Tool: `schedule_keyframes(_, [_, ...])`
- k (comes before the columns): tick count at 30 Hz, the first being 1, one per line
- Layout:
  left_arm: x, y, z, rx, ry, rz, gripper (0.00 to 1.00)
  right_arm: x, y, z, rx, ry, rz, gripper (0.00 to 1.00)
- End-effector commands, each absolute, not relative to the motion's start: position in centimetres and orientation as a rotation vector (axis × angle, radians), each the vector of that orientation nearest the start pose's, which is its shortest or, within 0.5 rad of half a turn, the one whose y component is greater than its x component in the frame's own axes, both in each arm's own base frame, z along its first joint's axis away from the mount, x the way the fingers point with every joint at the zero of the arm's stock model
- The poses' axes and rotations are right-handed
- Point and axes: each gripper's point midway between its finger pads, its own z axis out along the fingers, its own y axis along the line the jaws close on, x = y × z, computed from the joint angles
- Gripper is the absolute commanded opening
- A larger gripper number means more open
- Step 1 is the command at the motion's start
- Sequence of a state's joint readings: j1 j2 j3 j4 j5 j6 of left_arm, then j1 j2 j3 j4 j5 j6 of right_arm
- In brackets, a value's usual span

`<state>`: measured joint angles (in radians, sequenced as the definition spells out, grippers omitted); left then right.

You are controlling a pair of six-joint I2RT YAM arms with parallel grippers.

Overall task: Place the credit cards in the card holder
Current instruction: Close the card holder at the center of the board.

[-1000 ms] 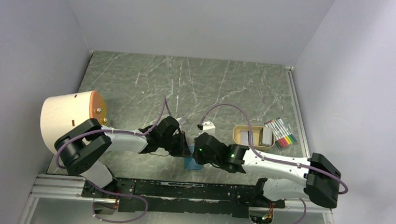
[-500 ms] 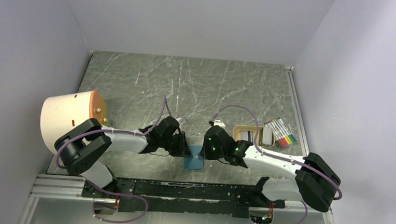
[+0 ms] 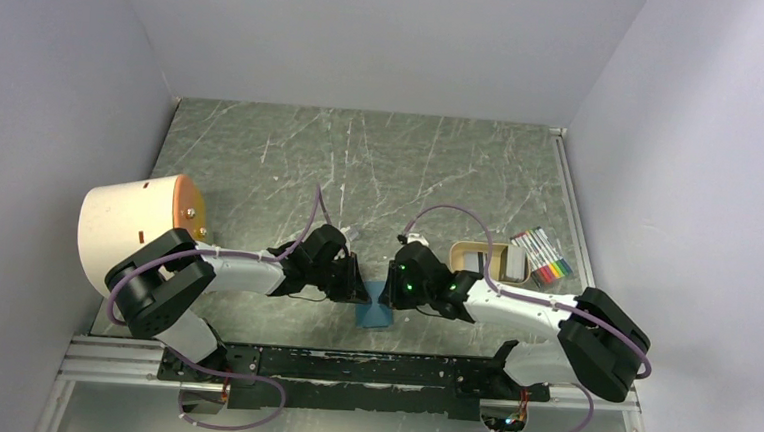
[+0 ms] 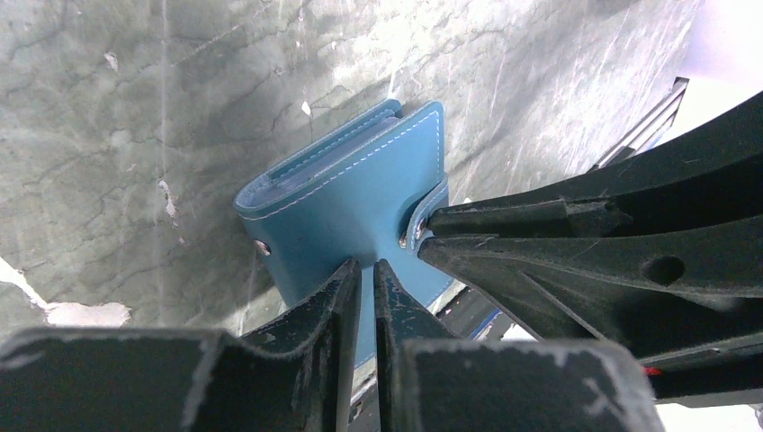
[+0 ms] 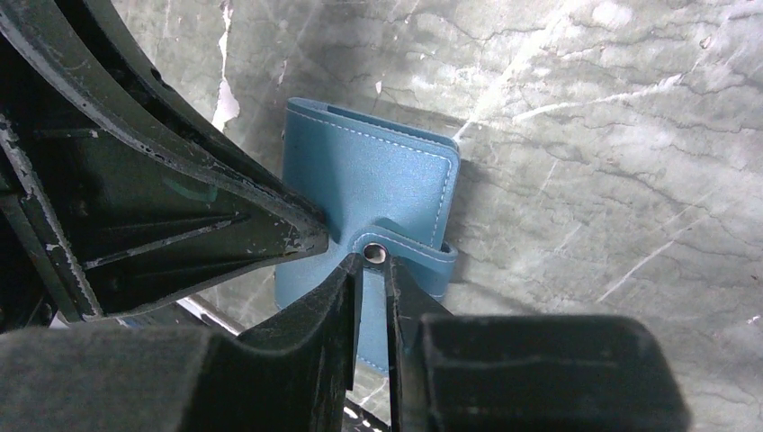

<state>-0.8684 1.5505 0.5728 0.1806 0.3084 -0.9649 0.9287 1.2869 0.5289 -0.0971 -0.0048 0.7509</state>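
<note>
Seen from above, most of the card holder [image 3: 375, 317] is hidden.

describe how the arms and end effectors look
The left arm and right arm have white links, black joints and looping purple cables. Green lights glow on the right wrist. The left end effector and right end effector have scuffed black wedge-shaped fingers.

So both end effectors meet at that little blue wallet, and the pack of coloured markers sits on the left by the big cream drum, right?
No. The left end effector and right end effector do meet at the blue wallet, but the pack of coloured markers sits on the right, by the tan tray, far from the cream drum. The top external view shows it.
</note>
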Motion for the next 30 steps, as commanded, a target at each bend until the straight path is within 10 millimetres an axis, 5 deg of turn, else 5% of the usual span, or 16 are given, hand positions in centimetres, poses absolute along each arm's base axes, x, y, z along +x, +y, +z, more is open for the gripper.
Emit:
schedule_keyframes(1, [14.5,-30.6,0.4,0.066,2.772,-1.025,0.18,15.8,26.0,2.7,-0.243,2.579,0.725,0.18])
schedule_keyframes(6, [14.5,-30.6,0.5,0.062,2.772,-1.022,0.18,15.4,26.1,2.5,-0.25,2.597,0.752,0.17])
schedule_keyframes(13, [14.5,-30.5,0.4,0.057,2.771,-1.018,0.18,16.6,25.6,5.3,-0.2,2.553,0.736,0.21])
schedule_keyframes(30, [14.4,-30.6,0.4,0.058,2.772,-1.02,0.18,16.6,26.2,3.1,-0.271,2.588,0.737,0.24])
